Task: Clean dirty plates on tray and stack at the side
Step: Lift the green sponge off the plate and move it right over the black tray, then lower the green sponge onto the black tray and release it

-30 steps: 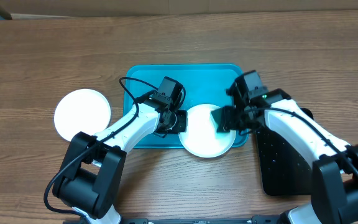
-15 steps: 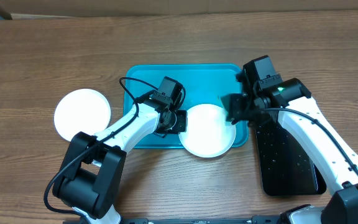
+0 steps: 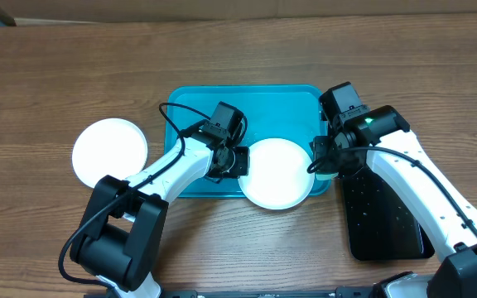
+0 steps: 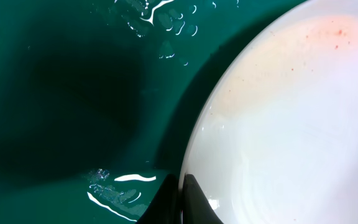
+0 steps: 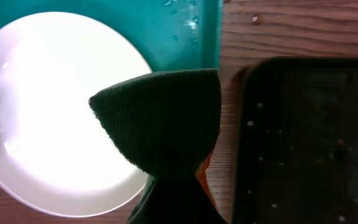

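Note:
A white plate (image 3: pixel 277 174) lies at the front right of the turquoise tray (image 3: pixel 247 108), overhanging its front rim. My left gripper (image 3: pixel 237 161) is shut on the plate's left rim. In the left wrist view the fingers (image 4: pixel 182 199) pinch the rim of the plate (image 4: pixel 291 124), which has faint orange specks near its top. My right gripper (image 3: pixel 325 161) is shut on a dark green sponge (image 5: pixel 160 118), held just off the right edge of the plate (image 5: pixel 61 106), over the tray's corner (image 5: pixel 185 37). A second white plate (image 3: pixel 110 151) lies on the table at left. No yellow-green plate shows.
A black rectangular tray (image 3: pixel 383 215) lies on the table right of the turquoise tray, under my right arm; it also shows in the right wrist view (image 5: pixel 309 137). Water drops glint on the turquoise tray's floor (image 4: pixel 73 93). The table is brown wood.
My right gripper with the sponge has moved right, off the plate's surface to beside its right edge. The left gripper and the plate have not moved.

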Motion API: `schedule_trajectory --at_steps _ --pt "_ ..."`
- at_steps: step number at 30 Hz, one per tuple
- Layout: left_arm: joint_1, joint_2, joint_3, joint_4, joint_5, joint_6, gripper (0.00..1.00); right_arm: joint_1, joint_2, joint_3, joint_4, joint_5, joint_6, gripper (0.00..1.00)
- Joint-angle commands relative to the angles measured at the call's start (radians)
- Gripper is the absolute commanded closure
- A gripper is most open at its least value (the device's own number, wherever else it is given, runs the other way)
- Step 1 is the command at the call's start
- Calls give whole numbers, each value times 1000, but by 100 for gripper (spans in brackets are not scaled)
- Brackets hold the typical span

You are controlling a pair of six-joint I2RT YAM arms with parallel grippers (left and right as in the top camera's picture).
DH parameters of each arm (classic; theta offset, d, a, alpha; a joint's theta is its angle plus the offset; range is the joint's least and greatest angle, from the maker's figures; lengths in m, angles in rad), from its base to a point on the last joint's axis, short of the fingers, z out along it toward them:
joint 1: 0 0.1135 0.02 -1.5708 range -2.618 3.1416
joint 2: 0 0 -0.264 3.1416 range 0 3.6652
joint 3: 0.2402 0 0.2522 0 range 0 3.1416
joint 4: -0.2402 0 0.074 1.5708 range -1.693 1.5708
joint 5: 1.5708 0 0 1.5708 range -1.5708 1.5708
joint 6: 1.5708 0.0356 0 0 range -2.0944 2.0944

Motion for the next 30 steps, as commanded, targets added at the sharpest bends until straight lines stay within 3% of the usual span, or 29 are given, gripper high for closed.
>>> schedule_trajectory --at_steps 1,5,9,17,23,30 --pt "5 -16 -5 0 -10 -13 96 1 -3 -5 -5 132 77 95" --pt "5 -16 -5 0 -10 -13 96 -21 -3 -5 -31 237 238 96" --pt "5 -16 -5 0 -10 -13 96 -108 -3 -5 -16 143 269 96" --pt "5 -16 -5 0 -10 -13 96 -375 -3 -41 24 -223 118 96" --pt "5 -16 -5 0 -10 -9 96 -565 -3 -197 135 -493 14 96" --pt "5 -16 -5 0 -10 -10 96 -732 -3 -389 311 -649 -32 96"
